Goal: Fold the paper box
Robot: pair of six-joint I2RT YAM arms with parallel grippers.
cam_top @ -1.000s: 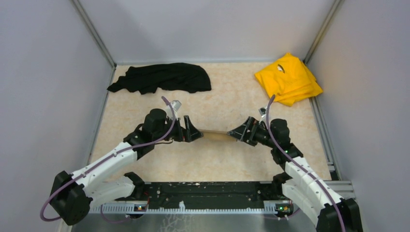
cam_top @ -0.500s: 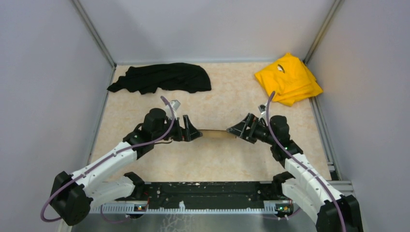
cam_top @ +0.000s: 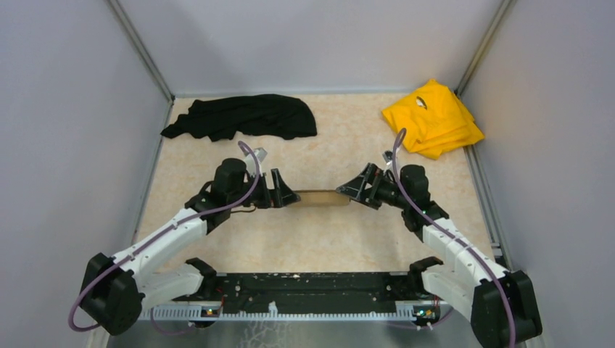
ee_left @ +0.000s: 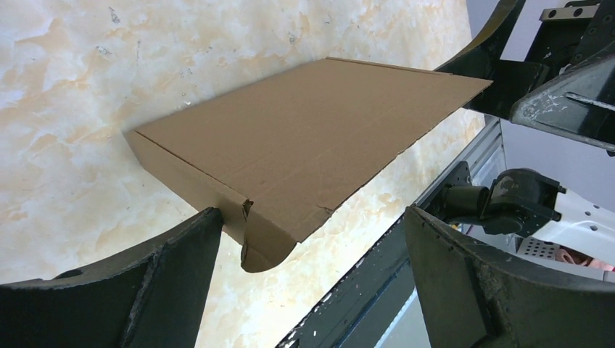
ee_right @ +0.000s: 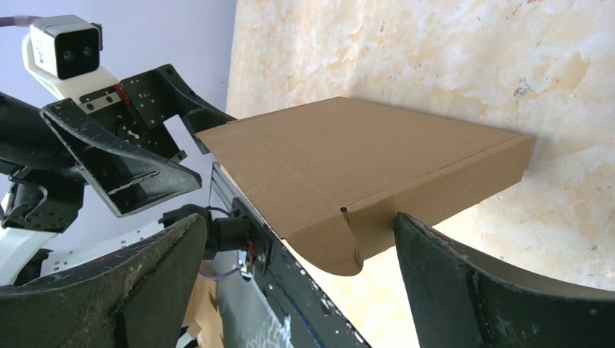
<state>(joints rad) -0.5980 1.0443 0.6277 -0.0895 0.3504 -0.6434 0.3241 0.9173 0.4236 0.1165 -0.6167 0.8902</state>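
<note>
The paper box (cam_top: 319, 196) is seen over the middle of the desk (cam_top: 326, 239), shut and shallow, with its long axis running left-right. One short end sits against one finger of each wide-spread set of fingers (ee_left: 152, 283). The left gripper (cam_top: 286, 194) and right gripper (cam_top: 349, 193) are equally near and the box is clamped between them. Box contents are hidden, and it is lifted off the desk.

Matt cardboard paper box (ee_left: 312, 138), smooth marbled table (ee_left: 72, 94)
</note>
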